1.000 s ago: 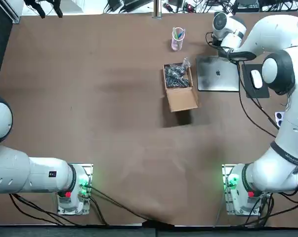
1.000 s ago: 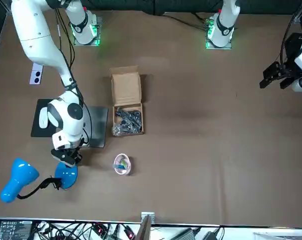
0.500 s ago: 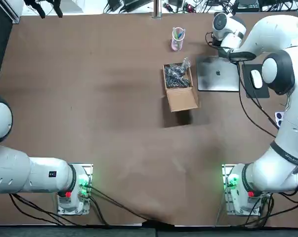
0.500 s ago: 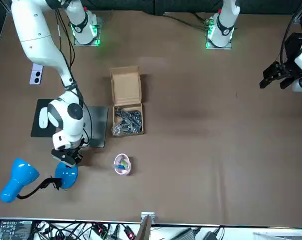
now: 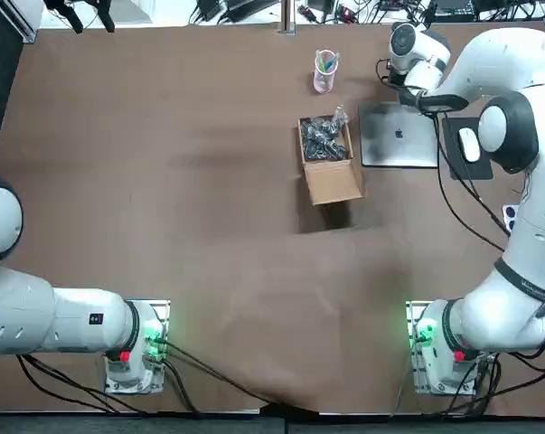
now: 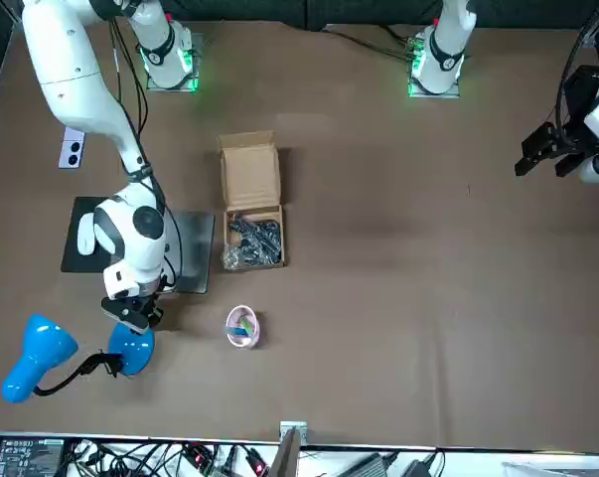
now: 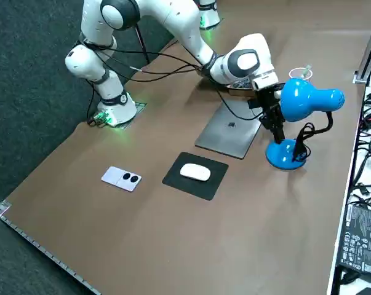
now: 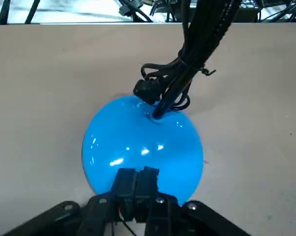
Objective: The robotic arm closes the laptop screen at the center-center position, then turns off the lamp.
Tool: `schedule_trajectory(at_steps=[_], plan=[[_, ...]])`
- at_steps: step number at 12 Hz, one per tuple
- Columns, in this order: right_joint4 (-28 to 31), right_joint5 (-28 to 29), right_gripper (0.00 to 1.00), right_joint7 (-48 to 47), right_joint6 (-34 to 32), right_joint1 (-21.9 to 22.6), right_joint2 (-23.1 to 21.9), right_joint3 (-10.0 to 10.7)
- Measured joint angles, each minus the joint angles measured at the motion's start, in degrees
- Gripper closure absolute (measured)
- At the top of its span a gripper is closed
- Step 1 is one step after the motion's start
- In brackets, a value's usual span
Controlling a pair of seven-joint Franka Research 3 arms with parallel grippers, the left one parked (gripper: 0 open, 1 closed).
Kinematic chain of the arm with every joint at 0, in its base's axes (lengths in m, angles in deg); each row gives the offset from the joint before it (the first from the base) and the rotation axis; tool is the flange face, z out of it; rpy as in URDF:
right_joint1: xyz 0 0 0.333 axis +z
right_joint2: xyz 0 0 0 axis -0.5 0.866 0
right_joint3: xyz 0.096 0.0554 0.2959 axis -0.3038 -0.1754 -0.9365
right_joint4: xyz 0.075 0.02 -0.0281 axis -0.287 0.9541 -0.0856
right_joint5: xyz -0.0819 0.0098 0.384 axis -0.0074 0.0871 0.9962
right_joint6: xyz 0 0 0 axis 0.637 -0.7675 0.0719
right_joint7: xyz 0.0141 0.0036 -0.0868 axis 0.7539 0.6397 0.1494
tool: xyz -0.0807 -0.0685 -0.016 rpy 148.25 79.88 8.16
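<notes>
1. Two fingers of the right gripper are pressed together with nothing between them. Their tips are down over the round base of the blue lamp, and contact cannot be told.
2. Seen from overhead, that base lies at about 12 o'clock of the laptop, under the wrist.
3. The laptop is shut flat, at 3 o'clock of the cardboard box.
4. The mouse sits on its mouse pad, at 3 o'clock of the laptop.
</notes>
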Motion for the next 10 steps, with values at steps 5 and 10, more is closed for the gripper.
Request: schedule_trajectory(at_steps=[5,10], plan=[[-0.07,0.0,0.98,-0.01,0.84,-0.2,0.02,0.0],[-0.07,0.0,0.98,-0.01,1.45,-0.39,0.02,0.0]])
